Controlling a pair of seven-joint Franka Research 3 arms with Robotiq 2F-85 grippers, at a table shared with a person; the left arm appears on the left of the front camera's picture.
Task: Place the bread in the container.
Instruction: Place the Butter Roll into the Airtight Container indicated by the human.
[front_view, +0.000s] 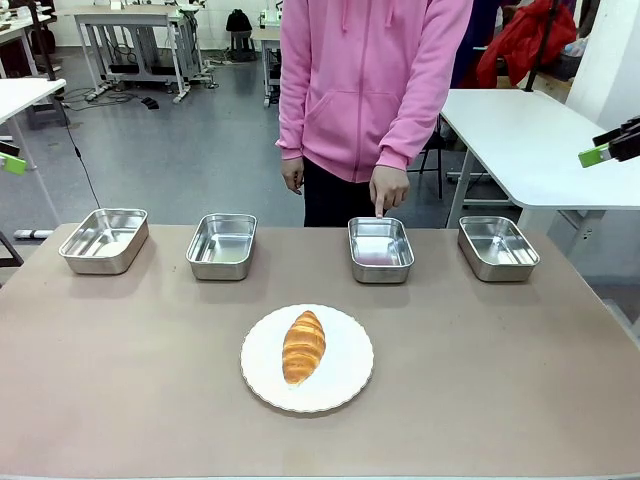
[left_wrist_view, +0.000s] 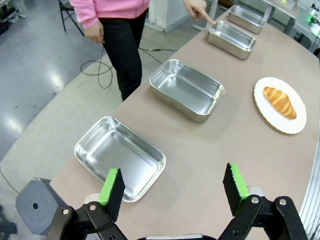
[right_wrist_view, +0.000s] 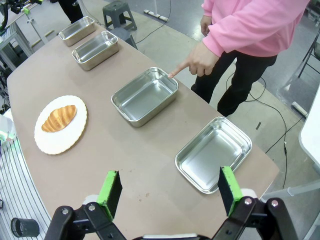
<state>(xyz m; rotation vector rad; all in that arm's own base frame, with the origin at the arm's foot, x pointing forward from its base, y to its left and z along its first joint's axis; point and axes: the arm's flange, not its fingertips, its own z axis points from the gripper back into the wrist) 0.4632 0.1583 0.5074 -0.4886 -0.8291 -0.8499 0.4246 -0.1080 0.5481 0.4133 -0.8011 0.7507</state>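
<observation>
Bread on plate, table centre, long axis near-to-far. Person's hand points at pan, 3 from left, behind-right of bread. Left gripper, right gripper both spread, empty; right likely nearer pan.

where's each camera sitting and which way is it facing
front: robot's side of the tan table, facing across to the person in a pink hoodie; green pads at side edges
left wrist: above the table's left end, looking along four shiny steel pans; open left end effector at bottom
right wrist: above the right end, looking back along them; open right end effector at bottom
all share: golden-brown ridged bread on round white plate, hand pointing at one pan
</observation>
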